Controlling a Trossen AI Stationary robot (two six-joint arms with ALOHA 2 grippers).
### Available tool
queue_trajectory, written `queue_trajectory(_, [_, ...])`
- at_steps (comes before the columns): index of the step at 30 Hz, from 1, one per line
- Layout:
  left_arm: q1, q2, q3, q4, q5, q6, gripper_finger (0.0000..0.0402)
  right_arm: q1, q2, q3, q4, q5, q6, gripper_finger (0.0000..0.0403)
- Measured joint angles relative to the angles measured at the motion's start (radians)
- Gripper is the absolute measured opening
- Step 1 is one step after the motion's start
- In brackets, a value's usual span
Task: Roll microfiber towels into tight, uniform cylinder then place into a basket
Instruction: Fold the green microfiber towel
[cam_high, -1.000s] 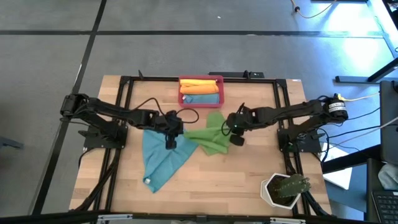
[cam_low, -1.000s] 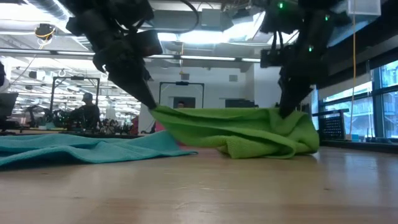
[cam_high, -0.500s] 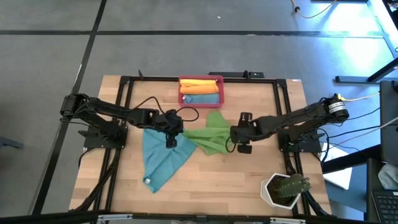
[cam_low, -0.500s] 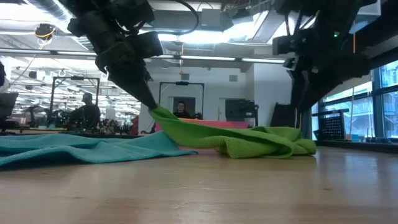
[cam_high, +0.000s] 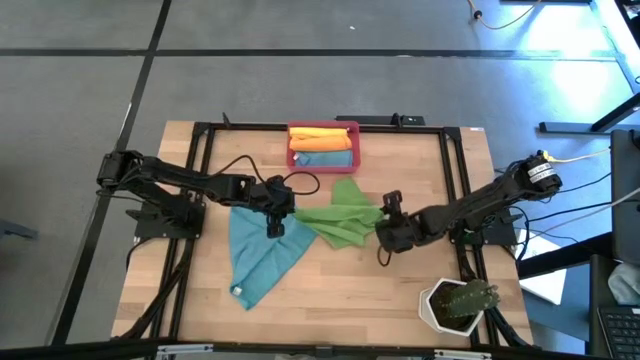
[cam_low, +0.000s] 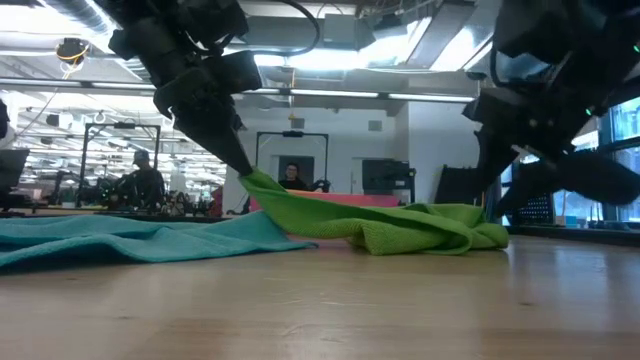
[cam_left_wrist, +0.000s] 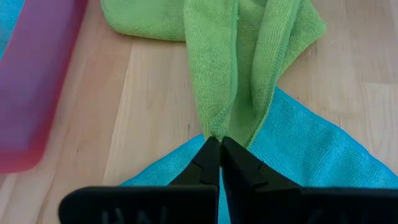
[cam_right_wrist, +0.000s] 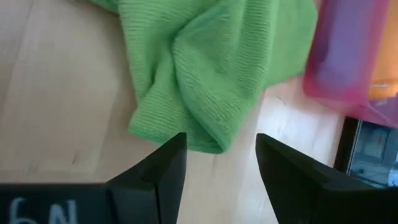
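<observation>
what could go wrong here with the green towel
The left gripper pinches only one corner of the green towel, so it may slip out. The towel is bunched, not flat, so a roll could come out uneven. Its corner lies over the teal towel, which might get dragged along. The right gripper is open, off the towel.

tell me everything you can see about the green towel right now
The green towel is a soft, finely ribbed microfiber cloth, crumpled and unrolled in loose folds near the table's middle, just in front of the red-pink basket. The left claw is shut on one bunched corner, holding it raised, as the low view shows; that end lies over the teal-blue towel. The rest sags onto the wood. The right claw is open beside its other end, not touching it.
</observation>
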Motion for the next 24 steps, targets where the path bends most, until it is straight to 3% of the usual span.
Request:
queue_trajectory(5, [0.000, 0.000, 0.000, 0.000, 0.000, 0.000, 0.0000, 0.000, 0.000, -0.089, 0.167, 0.005, -0.102, 0.0193])
queue_trajectory(8, [0.000, 0.000, 0.000, 0.000, 0.000, 0.000, 0.0000, 0.000, 0.000, -0.124, 0.261, 0.063, -0.144, 0.0193])
queue_trajectory(24, [0.000, 0.000, 0.000, 0.000, 0.000, 0.000, 0.0000, -0.011, 0.000, -0.132, 0.544, 0.099, -0.251, 0.0193])
